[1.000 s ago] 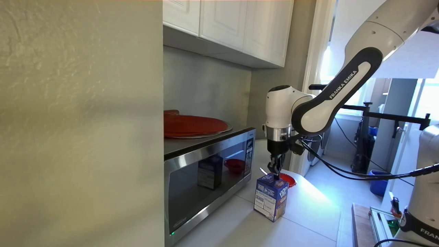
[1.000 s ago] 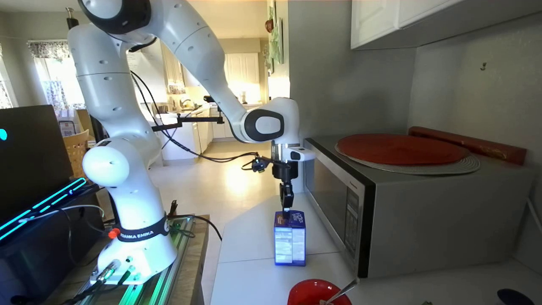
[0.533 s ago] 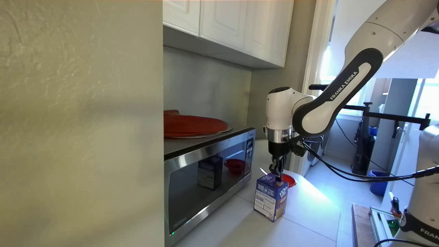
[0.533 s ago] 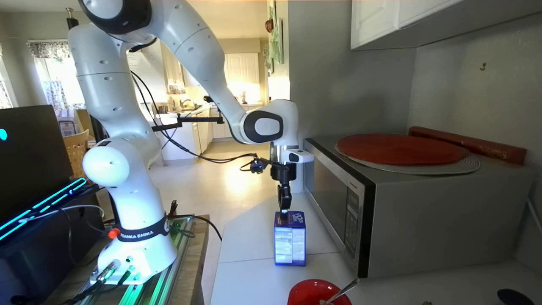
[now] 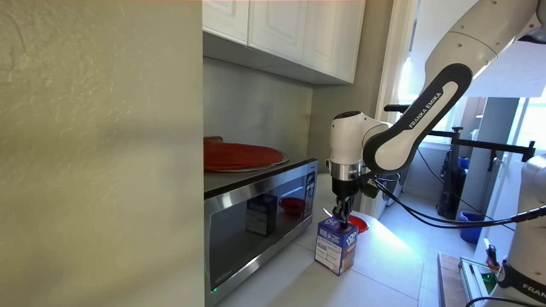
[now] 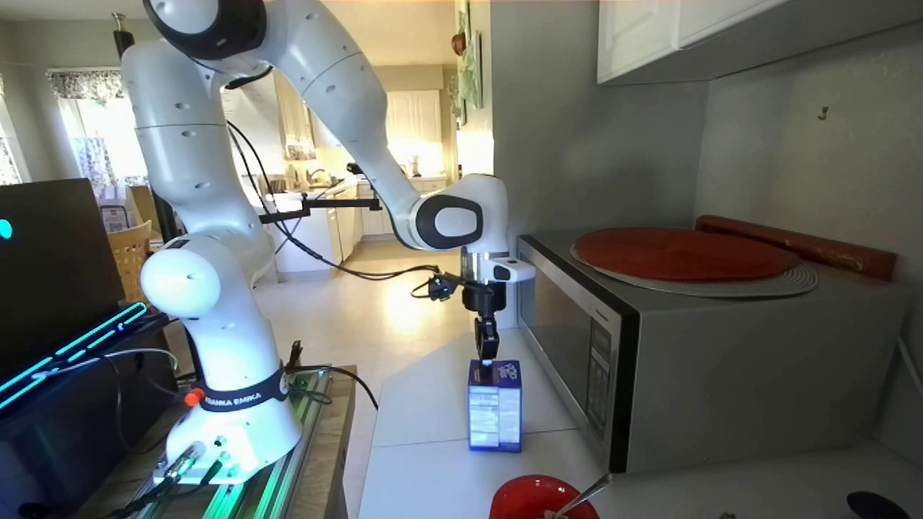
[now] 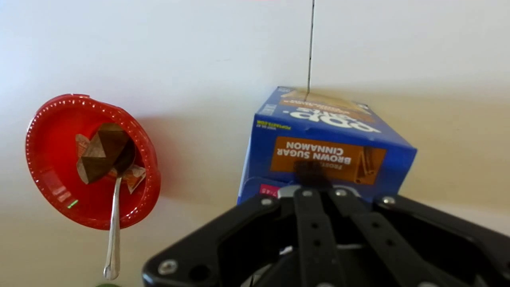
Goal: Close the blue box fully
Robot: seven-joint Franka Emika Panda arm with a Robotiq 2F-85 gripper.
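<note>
The blue box (image 5: 327,251) stands upright on the white counter in front of the microwave; it also shows in an exterior view (image 6: 494,418) and in the wrist view (image 7: 326,137). Its blue top with an orange-brown label looks folded down nearly flat, with a flap edge showing near the fingers. My gripper (image 5: 344,225) points straight down with its fingertips on or just above the box top. It also shows in an exterior view (image 6: 486,362). In the wrist view the fingers (image 7: 323,192) are close together with nothing seen between them; they hide the near part of the top.
A steel microwave (image 5: 256,243) stands beside the box, with a red round mat (image 6: 685,252) on it. A red bowl (image 7: 149,195) with a spoon stands on the counter (image 6: 418,468), apart from the box. White cabinets (image 5: 277,25) hang above.
The arm has come down slightly and the gripper has moved a little across the box top, pressing near its middle. The box has shifted very slightly.
</note>
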